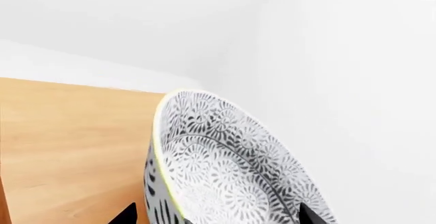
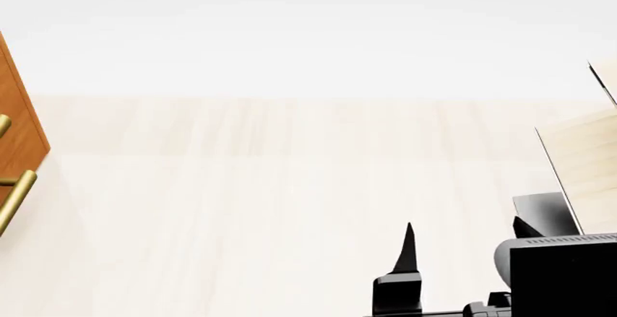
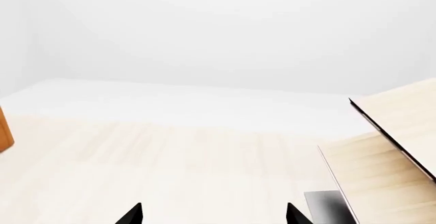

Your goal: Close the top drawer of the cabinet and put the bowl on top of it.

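The bowl (image 1: 225,163), white with a dense grey floral pattern, fills the left wrist view and is tilted so that its inside faces the camera. My left gripper (image 1: 218,216) is open about it, one black fingertip outside its wall and the other at the far rim. Behind the bowl lies a flat reddish-brown wooden face of the cabinet (image 1: 75,142). In the head view only a sliver of the cabinet (image 2: 22,118) shows at the left edge, with two brass handle ends (image 2: 16,200). The top drawer is cut off there. My right gripper (image 2: 467,237) (image 3: 211,216) is open and holds nothing.
A pale light-wood structure (image 2: 583,151) (image 3: 398,132) stands at the right, close to my right arm, with a small grey panel (image 2: 545,212) at its foot. Pale wood floor (image 2: 289,187) stretches between it and the cabinet. White walls stand behind.
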### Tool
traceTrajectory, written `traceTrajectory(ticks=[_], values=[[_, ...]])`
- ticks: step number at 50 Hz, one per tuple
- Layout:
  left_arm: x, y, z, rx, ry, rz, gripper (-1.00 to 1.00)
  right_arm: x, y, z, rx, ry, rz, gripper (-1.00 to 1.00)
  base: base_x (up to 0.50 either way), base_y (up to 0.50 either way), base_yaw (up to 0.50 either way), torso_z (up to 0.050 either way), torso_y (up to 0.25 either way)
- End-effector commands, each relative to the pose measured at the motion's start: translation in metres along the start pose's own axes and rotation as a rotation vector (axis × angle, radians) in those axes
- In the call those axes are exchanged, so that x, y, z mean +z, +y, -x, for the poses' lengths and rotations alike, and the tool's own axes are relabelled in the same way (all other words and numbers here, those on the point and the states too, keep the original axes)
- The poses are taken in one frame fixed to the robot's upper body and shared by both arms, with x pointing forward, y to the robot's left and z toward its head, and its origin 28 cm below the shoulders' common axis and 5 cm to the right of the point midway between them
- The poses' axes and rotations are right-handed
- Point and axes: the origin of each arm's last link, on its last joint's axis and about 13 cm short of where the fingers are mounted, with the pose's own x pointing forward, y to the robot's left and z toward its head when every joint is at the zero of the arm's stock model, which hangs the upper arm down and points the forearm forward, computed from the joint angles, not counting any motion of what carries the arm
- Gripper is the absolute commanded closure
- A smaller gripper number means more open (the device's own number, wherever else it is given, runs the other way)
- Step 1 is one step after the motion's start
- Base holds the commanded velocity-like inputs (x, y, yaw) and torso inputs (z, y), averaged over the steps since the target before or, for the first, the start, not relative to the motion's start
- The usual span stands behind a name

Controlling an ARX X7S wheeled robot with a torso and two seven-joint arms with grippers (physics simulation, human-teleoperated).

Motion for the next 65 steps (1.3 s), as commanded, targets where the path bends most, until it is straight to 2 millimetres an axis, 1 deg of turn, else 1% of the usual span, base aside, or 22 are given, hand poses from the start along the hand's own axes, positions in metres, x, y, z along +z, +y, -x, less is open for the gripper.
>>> traceTrajectory(ticks=[1, 9, 13, 20, 25, 31, 45, 54, 60, 65], values=[[0.009, -0.006, 0.004, -0.032, -0.009, 0.011, -1.0, 0.0, -0.001, -0.001, 0.001, 0.004, -0.003, -1.0, 0.0, 0.0, 0.0, 0.0, 0.0], [0.011, -0.006, 0.007, -0.04, -0.013, 0.014, -1.0, -0.004, 0.0, -0.002, 0.005, 0.006, -0.003, -1.0, 0.0, 0.0, 0.0, 0.0, 0.0], [0.011, -0.005, 0.008, -0.039, -0.015, 0.017, -1.0, -0.002, 0.0, -0.001, 0.006, 0.006, -0.002, -1.0, 0.0, 0.0, 0.0, 0.0, 0.0], [0.018, 0.0, 0.017, -0.04, -0.03, 0.026, -1.0, -0.001, 0.0, -0.004, 0.012, 0.007, -0.004, -1.0, 0.0, 0.0, 0.0, 0.0, 0.0], [0.021, 0.008, 0.02, -0.049, -0.043, 0.036, -1.0, -0.003, 0.0, -0.004, 0.015, 0.006, -0.005, -1.0, 0.0, 0.0, 0.0, 0.0, 0.0], [0.021, 0.015, 0.025, -0.071, -0.034, 0.06, -1.0, -0.002, 0.001, -0.004, 0.019, 0.005, -0.005, -1.0, 0.0, 0.0, 0.0, 0.0, 0.0], [0.02, 0.016, 0.041, -0.122, -0.032, 0.062, -1.0, 0.001, 0.002, -0.001, 0.021, 0.001, -0.001, -1.0, 0.0, 0.0, 0.0, 0.0, 0.0], [0.019, 0.021, 0.046, -0.117, -0.035, 0.073, -1.0, 0.0, 0.003, -0.002, 0.025, -0.001, 0.001, -1.0, 0.0, 0.0, 0.0, 0.0, 0.0], [0.024, 0.022, 0.056, -0.136, -0.045, 0.071, -1.0, 0.002, 0.003, -0.003, 0.029, 0.0, 0.002, -1.0, 0.0, 0.0, 0.0, 0.0, 0.0], [0.027, 0.019, 0.072, -0.192, -0.063, 0.061, -1.0, 0.002, 0.003, -0.002, 0.029, 0.0, 0.004, -1.0, 0.0, 0.0, 0.0, 0.0, 0.0]])
